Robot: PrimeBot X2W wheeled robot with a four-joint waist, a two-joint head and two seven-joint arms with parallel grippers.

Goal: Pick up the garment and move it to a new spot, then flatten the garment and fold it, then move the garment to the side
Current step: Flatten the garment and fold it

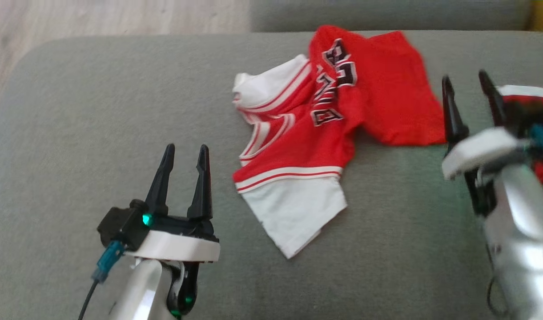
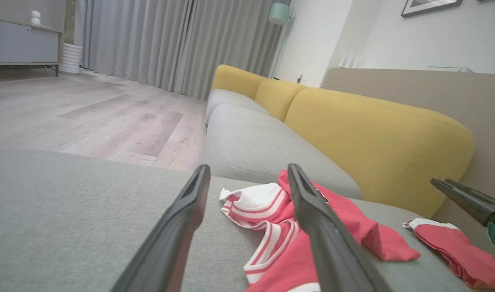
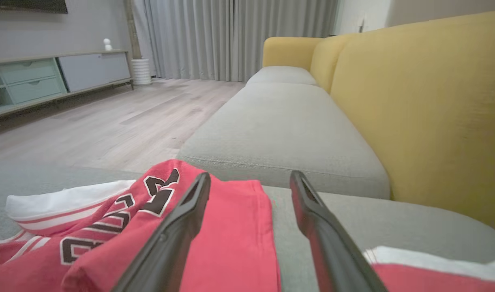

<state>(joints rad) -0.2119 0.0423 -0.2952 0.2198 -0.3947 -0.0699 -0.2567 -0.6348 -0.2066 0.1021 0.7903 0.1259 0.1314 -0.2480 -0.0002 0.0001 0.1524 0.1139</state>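
**A:** Where does the red-and-white fabric jersey with dark lettering (image 1: 315, 133) lie from the hands?

**B:** Between them, crumpled on the flat grey upholstered sofa cushion (image 1: 98, 133). It is to the right of the left gripper (image 1: 187, 147) and to the left of the right gripper (image 1: 464, 78).

**A:** And the hands themselves?

**B:** Both have their fingers spread, with nothing between them.

**A:** Which is nearer?

**B:** The right, I'd judge. Its inner finger stands just beside the red edge, and its wrist view shows that finger over the cloth. The left is near the white hem but apart from it.

**A:** Long axis?

**B:** It runs away from the hands, white hem nearest and red end farthest, leaning right. A lift probably means each hand reaching inward. A second red cloth with a white band (image 1: 527, 95) lies on the right gripper's outer side and could snag.
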